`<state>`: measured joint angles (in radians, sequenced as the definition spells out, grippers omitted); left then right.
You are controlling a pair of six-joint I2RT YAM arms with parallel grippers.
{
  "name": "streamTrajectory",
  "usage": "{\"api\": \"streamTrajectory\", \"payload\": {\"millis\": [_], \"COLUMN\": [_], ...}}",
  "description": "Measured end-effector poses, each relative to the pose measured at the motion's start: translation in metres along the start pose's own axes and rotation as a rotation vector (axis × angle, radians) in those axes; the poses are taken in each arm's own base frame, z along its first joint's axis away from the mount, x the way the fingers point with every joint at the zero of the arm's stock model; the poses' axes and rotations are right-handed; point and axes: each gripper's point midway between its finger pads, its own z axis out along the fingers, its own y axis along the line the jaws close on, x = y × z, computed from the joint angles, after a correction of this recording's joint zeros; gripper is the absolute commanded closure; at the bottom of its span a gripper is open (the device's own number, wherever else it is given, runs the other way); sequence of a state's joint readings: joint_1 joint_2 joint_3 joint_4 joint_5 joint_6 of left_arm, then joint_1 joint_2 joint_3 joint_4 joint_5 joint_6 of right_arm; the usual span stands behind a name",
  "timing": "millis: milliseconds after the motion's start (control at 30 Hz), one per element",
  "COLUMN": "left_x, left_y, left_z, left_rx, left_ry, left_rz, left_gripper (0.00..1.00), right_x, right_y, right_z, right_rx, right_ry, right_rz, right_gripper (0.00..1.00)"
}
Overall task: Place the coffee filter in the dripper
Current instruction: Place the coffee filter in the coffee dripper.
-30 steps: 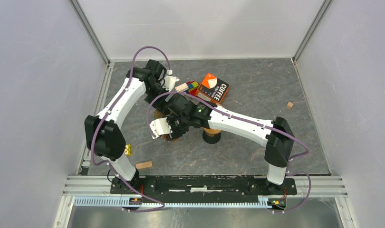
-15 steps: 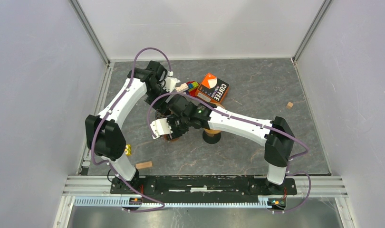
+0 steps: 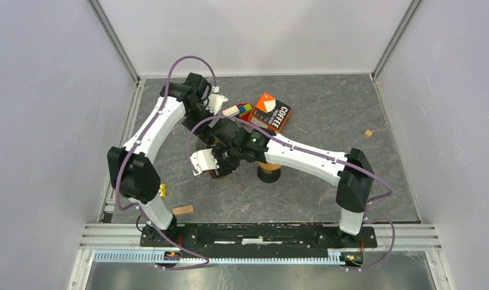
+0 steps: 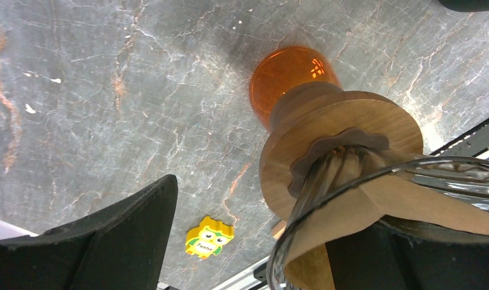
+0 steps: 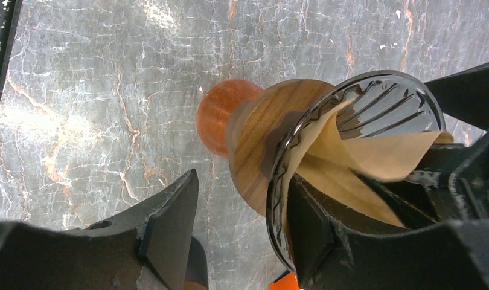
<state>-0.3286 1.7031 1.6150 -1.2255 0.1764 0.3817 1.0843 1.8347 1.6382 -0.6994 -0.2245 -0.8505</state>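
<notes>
The glass dripper (image 5: pixel 375 103) has a wooden collar (image 5: pixel 254 151) and an orange base (image 5: pixel 221 115) and stands upright under both wrists. The brown paper coffee filter (image 5: pixel 381 154) sits inside its cone, one flap over the rim. My right gripper (image 5: pixel 242 199) is open, one finger (image 5: pixel 314 229) inside the cone against the filter and the other outside. My left gripper (image 4: pixel 254 241) is open too, its right finger (image 4: pixel 375 260) under the filter (image 4: pixel 399 205) at the glass rim. In the top view the right gripper (image 3: pixel 221 162) and left gripper (image 3: pixel 201 124) hide the dripper.
An orange coffee box (image 3: pixel 272 112) and coloured blocks (image 3: pixel 245 109) lie behind the arms. A black and wooden round piece (image 3: pixel 268 171) stands under the right forearm. A yellow owl tile (image 4: pixel 209 237), a wooden block (image 3: pixel 183 209) and a small cube (image 3: pixel 367 134) lie around.
The left wrist has edged slightly toward the back. The right arm and the dripper stay where they were.
</notes>
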Motion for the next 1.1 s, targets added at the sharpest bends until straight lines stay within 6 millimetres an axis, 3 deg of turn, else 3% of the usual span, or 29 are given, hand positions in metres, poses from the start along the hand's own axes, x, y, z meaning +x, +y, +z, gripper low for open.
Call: {"api": "streamTrajectory", "payload": {"millis": [200,400,800,1100], "left_x": [-0.007,-0.002,-0.01,-0.005], "left_y": [0.004,0.004,0.008,0.011], "left_z": [-0.014,-0.017,-0.038,-0.042], "left_rx": [-0.022,-0.02,-0.05,-0.072], "left_ry": [-0.02,0.003,-0.021,0.007], "left_rz": [0.023,0.038,0.083,0.102], "left_gripper": [0.07,0.06,0.03,0.01], "right_x": [0.0,0.001,-0.006,-0.008], "right_y": [0.001,0.001,-0.007,-0.009], "right_z": [-0.002,-0.002,-0.011,-0.014], "right_rx": [-0.006,-0.008,0.005,0.003], "right_ry": [0.005,0.007,-0.011,-0.03], "right_rz": [0.004,0.005,0.033,0.052], "right_gripper": [0.4,0.39,0.31,0.29]}}
